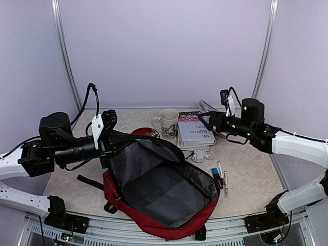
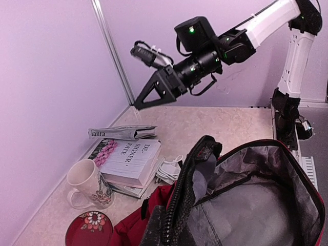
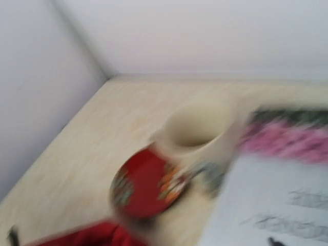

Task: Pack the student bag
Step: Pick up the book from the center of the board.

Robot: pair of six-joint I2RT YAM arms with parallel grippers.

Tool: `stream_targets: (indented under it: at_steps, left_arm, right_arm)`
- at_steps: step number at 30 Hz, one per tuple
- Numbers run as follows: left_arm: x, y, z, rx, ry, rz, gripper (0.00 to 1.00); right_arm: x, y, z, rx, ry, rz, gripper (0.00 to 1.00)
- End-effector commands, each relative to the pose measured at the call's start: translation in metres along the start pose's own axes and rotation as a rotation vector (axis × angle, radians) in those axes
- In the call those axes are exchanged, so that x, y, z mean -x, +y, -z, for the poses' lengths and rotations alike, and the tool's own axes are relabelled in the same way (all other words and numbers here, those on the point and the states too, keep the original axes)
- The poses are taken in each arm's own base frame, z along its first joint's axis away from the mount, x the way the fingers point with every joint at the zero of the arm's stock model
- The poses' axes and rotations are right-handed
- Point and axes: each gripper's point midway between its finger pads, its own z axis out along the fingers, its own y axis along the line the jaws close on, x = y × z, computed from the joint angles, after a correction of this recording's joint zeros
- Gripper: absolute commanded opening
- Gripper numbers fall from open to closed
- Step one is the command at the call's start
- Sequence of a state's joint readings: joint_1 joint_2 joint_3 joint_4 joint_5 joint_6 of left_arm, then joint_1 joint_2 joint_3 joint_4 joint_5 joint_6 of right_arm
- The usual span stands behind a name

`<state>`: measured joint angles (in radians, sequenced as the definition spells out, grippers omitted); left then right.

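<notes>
Backpack point(image 1: 164, 195) open, near centre of desk point(image 1: 251, 174). Left jaws pinching its rim, holding mouth up. Right jaws above books point(image 1: 195, 130) far right, empty; spread or not, can't tell. Step looks like fetching item. Next: drop, grip top book.

Mouth of student bag point(image 1: 159, 189) gapes wide, reachable fr above. L gripper point(image 1: 106, 137) clamps its left rim, blocks that side. Behind bag: red saucer point(image 1: 146, 133), mug point(image 1: 168, 123), book stack point(image 1: 195, 132), packed tight. R gripper point(image 1: 204, 118), finger spread unclear, hangs over the books. Right of bag: white cable point(image 1: 201, 155), pens point(image 1: 221, 179), then bare table point(image 1: 256, 169).
</notes>
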<state>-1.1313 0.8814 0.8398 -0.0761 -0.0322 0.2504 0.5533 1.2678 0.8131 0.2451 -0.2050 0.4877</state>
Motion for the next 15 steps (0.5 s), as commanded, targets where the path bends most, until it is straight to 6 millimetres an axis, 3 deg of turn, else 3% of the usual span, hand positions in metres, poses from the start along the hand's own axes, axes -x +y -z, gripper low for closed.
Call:
stream_targets:
  at_steps: [1, 3, 6, 9, 15]
  left_arm:
    - [0.044, 0.029, 0.009, 0.085, -0.106, 0.073, 0.00]
    - [0.043, 0.033, 0.007, 0.087, -0.088, 0.072, 0.00]
    - [0.040, 0.034, 0.002, 0.079, -0.066, 0.066, 0.00]
    - [0.032, 0.033, -0.003, 0.062, -0.043, 0.055, 0.00]
    - [0.020, 0.033, -0.010, 0.061, -0.019, 0.036, 0.00]
  right_arm:
    - [-0.017, -0.081, 0.033, -0.389, 0.130, -0.015, 0.96]
    - [-0.013, -0.107, 0.039, -0.422, 0.148, -0.060, 1.00]
    - [-0.014, -0.142, 0.046, -0.426, 0.096, -0.417, 0.97]
    - [-0.013, -0.153, 0.040, -0.395, -0.010, -0.588, 0.94]
    - [-0.042, -0.174, 0.032, -0.357, -0.211, -1.031, 0.91]
